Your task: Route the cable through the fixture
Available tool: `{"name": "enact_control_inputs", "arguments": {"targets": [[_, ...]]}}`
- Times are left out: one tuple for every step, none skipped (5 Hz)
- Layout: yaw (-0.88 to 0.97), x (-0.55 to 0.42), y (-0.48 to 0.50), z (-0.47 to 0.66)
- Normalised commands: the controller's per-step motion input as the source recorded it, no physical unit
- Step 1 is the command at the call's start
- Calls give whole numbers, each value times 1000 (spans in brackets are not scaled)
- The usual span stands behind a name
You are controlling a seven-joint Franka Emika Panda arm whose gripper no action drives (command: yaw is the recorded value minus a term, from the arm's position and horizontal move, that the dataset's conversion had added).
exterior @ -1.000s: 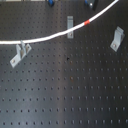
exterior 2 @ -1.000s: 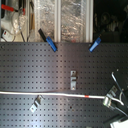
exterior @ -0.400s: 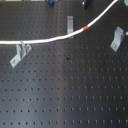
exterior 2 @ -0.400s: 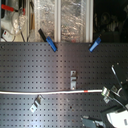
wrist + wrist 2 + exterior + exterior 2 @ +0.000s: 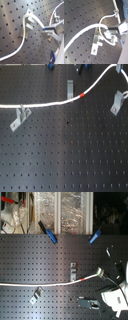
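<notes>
Near middle clip (image 5: 70, 87), cable (image 5: 50, 103) lies beside slot, not in. Gripper (image 5: 48, 33) clenched on cable. You pull hard: cable slips past clip.

Cable (image 5: 50, 104) crosses the board (image 5: 65, 159) — between three clips, in the first exterior view.

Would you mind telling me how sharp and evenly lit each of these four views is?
The first exterior view is soft but evenly lit, the cable reading clearly on the dark board. The second exterior view is blurrier, with glare on the clutter behind the board. Both wrist views are soft, the gripper blurred in the foreground.
</notes>
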Motion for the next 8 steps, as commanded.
{"name": "enact_control_inputs", "arguments": {"targets": [[0, -418, -35, 315], [0, -60, -20, 1], [0, -670, 309, 77], [6, -825, 491, 183], [143, -45, 136, -3], [0, -21, 11, 0], [0, -555, 554, 58], [-557, -406, 313, 81]]}}
